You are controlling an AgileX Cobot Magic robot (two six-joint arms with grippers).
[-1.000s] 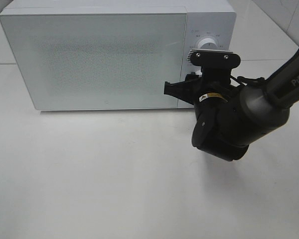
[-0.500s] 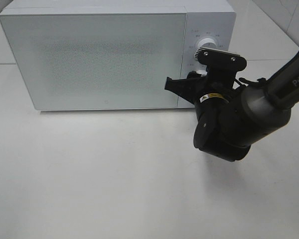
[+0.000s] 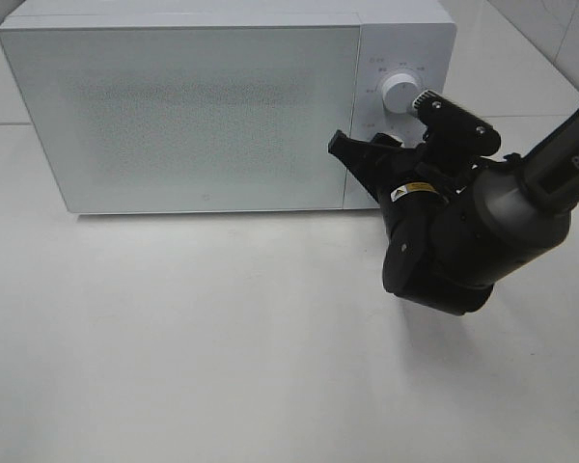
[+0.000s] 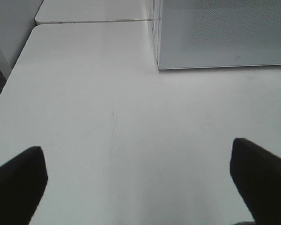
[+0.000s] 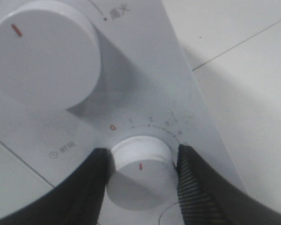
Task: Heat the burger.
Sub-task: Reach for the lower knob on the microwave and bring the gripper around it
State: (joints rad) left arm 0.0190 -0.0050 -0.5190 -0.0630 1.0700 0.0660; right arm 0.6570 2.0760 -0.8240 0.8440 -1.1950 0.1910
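— How far along was heating the burger?

— The microwave (image 3: 232,17) had its door (image 3: 174,106) closed, and no camera showed the burger. I judged it was inside, behind the frosted front, but I couldn't see it. My right gripper (image 5: 141,174) was pinching the timer dial (image 5: 139,161), one finger on each side. Setting the time looked like the step in hand. What seemed left was the heating itself and taking the food out.

— And your other hand?

— My left gripper (image 4: 138,187) hung spread wide over the white table (image 4: 107,103), holding nothing.

— What did one camera give that another didn't?

— The high one showed the whole microwave, but my wrist hid the lower dial. Only the right wrist camera showed my fingers on it, its numbered scale, and the power dial (image 5: 42,56) untouched.
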